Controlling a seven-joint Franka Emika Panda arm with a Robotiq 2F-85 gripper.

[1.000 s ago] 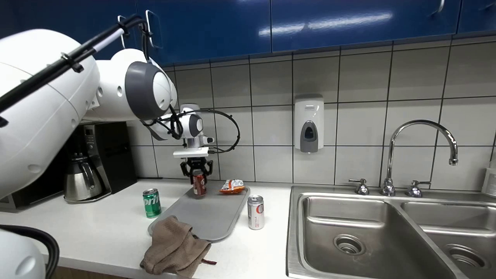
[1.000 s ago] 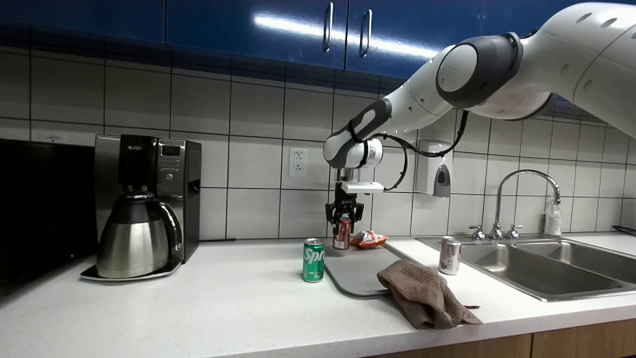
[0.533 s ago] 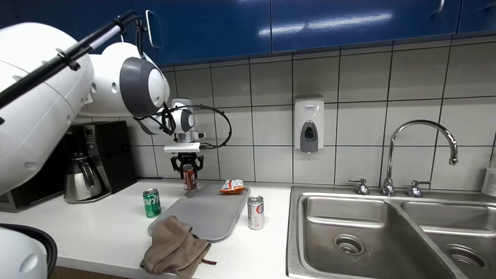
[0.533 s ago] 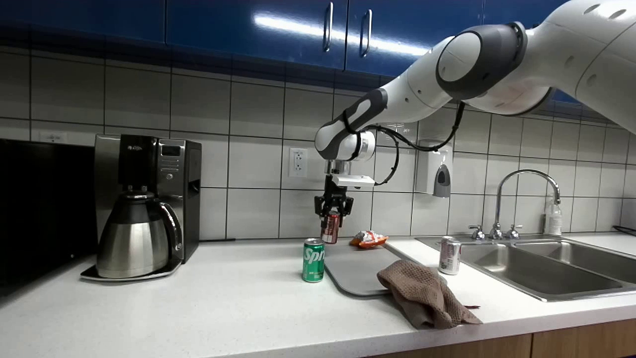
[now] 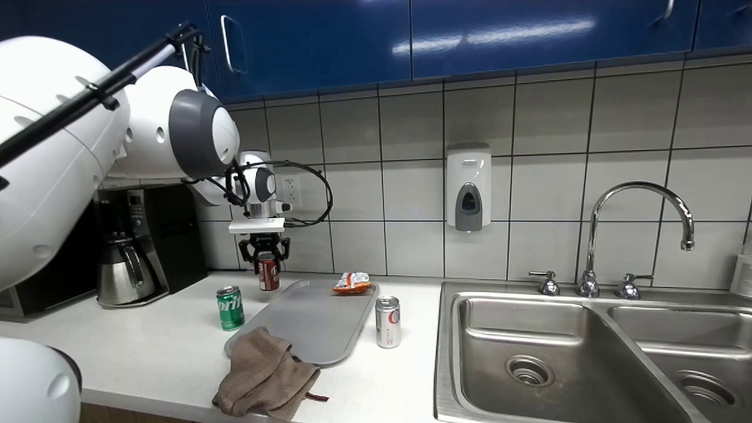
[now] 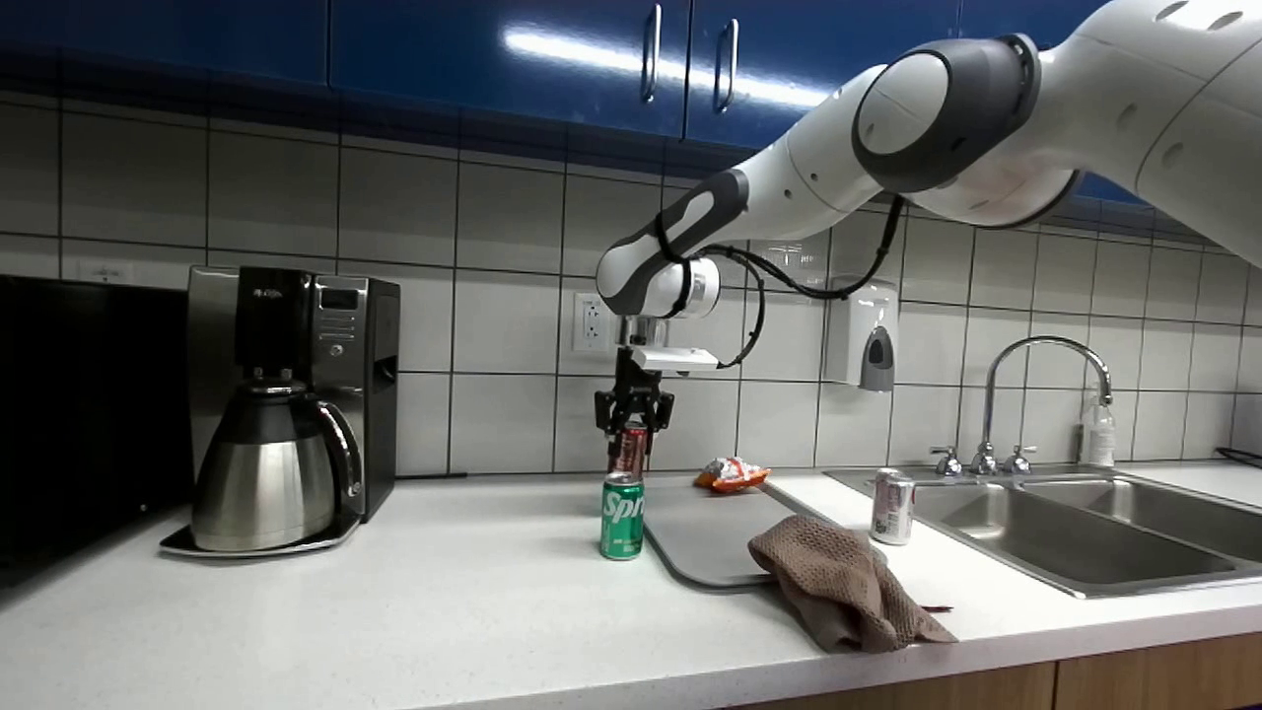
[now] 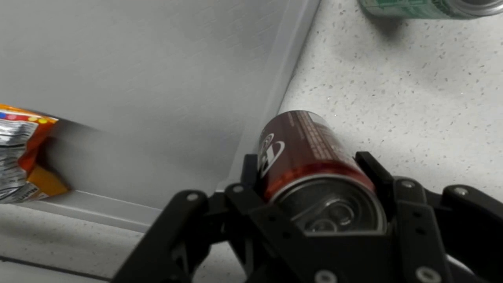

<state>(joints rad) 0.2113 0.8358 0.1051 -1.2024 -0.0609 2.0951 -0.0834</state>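
My gripper is shut on an upright red can, one finger on each side, as the wrist view shows. The can's top faces the wrist camera. It is at the back of the counter, just off the grey tray's edge; I cannot tell whether its base touches the counter. A green Sprite can stands nearer the front and partly hides the red can in an exterior view. An orange and white snack bag lies on the tray's back corner, also in the wrist view.
A silver can stands beside the tray, near the steel sink. A brown cloth lies over the tray's front corner. A coffee maker with a steel carafe stands at the far end. Blue cabinets hang above.
The gripper and the red can have moved from over the tray's back corner, away from the snack bag and sink, toward the coffee maker. The other objects have not moved.
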